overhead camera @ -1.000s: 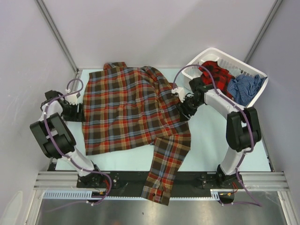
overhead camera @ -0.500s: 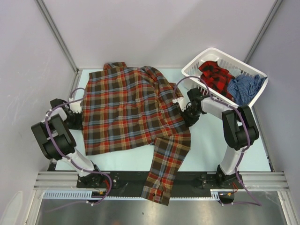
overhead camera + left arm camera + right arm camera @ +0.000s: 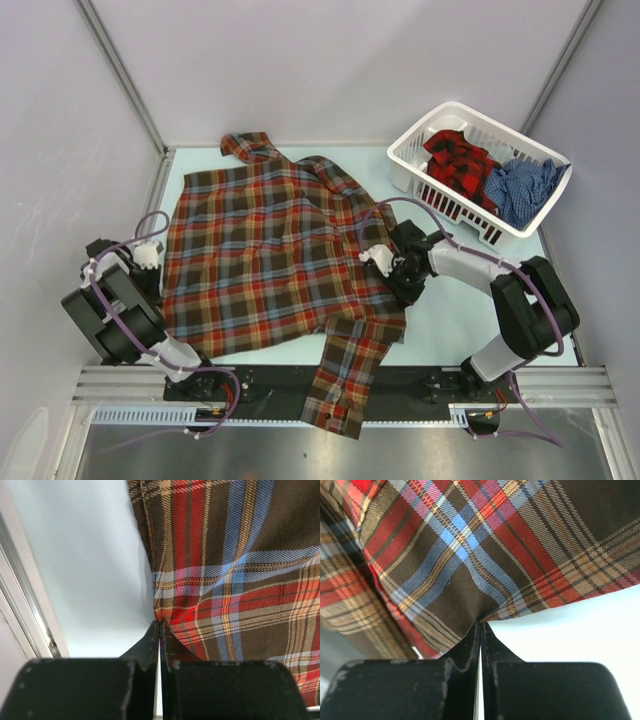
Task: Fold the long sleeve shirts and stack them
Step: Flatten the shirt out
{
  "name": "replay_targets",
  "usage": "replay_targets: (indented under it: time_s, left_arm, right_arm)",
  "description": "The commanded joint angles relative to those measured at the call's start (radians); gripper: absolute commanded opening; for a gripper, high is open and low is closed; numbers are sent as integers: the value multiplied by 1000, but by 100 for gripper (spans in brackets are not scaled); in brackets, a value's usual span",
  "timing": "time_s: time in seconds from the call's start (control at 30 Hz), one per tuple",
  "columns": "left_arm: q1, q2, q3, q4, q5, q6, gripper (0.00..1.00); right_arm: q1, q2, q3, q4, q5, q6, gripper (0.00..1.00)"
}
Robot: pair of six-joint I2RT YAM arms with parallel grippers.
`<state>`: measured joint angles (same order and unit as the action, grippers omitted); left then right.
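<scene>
On the pale surface (image 3: 460, 310), the brown plaid shirt (image 3: 265, 255) lies spread flat, collar far, hem near, its long axis running away from the arms, one sleeve (image 3: 345, 385) trailing over the near edge. The left tool (image 3: 159, 626) pinches its left edge and the right tool (image 3: 480, 626) its right, with the shirt between them.

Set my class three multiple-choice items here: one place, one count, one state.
1. On the table, the white laundry basket stands at: A the far right corner; B the near left corner; C the centre.
2. Shirts in the basket: A one; B two; C four.
3. The left fingers are: A wide open; B shut on the brown plaid shirt; C gripping the basket.
Key: 1 A, top view shows it far right. 2 B, one red-and-black shirt, one blue checked shirt. 3 B, plaid cloth is pinched between them.
</scene>
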<state>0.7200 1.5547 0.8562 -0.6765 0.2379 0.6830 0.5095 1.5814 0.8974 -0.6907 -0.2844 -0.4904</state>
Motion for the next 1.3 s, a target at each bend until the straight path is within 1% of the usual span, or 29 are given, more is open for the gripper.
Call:
replay_targets:
  time_s: [0.0,0.07,0.1,0.13,0.17,0.2,0.23,0.27,0.3,0.33,0.37,0.43,0.47,0.5,0.53,0.57,0.63,0.67,0.7,0.73,0.77,0.83,0.87,0.93,0.97,1.03,1.13,1.17,1.27]
  left_arm:
    - [44,-10,-49,-90,-92,78,0]
    - [42,-7,-28,-118,-59,90,12]
    - [42,-10,-17,-127,-36,98,18]
    - [42,-19,-5,-144,-5,113,29]
    - [44,-45,16,-158,44,125,32]
    - [41,-57,35,-169,78,138,35]
    - [41,-70,56,-198,121,157,41]
    - [23,-96,97,-198,151,164,44]
    - [6,-105,119,-202,178,173,46]
    - [-13,-113,139,-195,190,181,53]
    - [-71,-123,170,-173,187,158,55]
    - [-140,-117,202,-106,179,112,58]
    - [-205,-107,239,-81,176,93,59]
    - [-235,-67,262,-58,178,75,60]
    - [-260,-39,289,-22,187,46,61]
    - [-298,0,360,-6,196,26,61]
    - [-329,126,444,27,212,1,61]
    - [-362,168,531,34,206,1,61]
    - [-376,206,578,44,199,4,61]
    - [-387,281,618,60,190,13,61]
    - [-410,310,689,74,181,12,62]
    - [-428,401,763,95,176,9,62]
    - [-439,436,834,101,170,3,63]
    - [-448,494,909,112,140,-6,64]
    - [-453,557,981,115,133,-10,64]
    - [-455,620,1084,114,121,-19,65]
    - [-467,718,1182,112,94,-5,66]
    - [-476,755,1201,112,68,3,66]
    - [-499,792,1233,114,26,45,66]
  right_arm:
    - [27,-57,23,-147,2,-23,0]
    - [29,-19,64,-202,-4,-46,1]
    - [18,-3,121,-217,1,-69,7]
    - [3,6,158,-228,-4,-80,19]
    - [-40,17,194,-239,-13,-89,41]
    - [-63,34,284,-243,-48,-111,50]
    - [-84,45,329,-242,-62,-117,57]
    - [-110,61,374,-227,-68,-114,63]
    - [-121,99,476,-221,-85,-116,64]
    - [-124,129,521,-213,-93,-112,64]
    - [-127,156,573,-181,-93,-106,63]
    - [-134,250,707,-146,-87,-82,63]
    - [-141,279,745,-97,-88,-64,63]
    - [-153,348,782,-72,-102,-47,63]
    - [-161,377,860,-47,-110,-4,62]
    - [-169,414,892,1,-114,16,62]
    - [-180,506,992,72,-113,65,61]
    - [-181,534,1026,95,-117,79,61]
    - [-186,560,1055,118,-119,98,61]
    - [-190,613,1081,143,-125,114,61]
    - [-195,635,1132,190,-136,149,62]
    - [-195,686,1179,256,-142,179,64]
    - [-195,725,1215,281,-142,217,68]
    - [-195,762,1244,356,-151,246,76]
    - [-195,794,1256,379,-159,259,78]
    - [-193,827,1287,457,-167,292,80]
    - [-189,885,1318,555,-180,341,86]
    - [-183,897,1324,580,-180,352,86]
    - [-175,959,1353,664,-177,386,88]
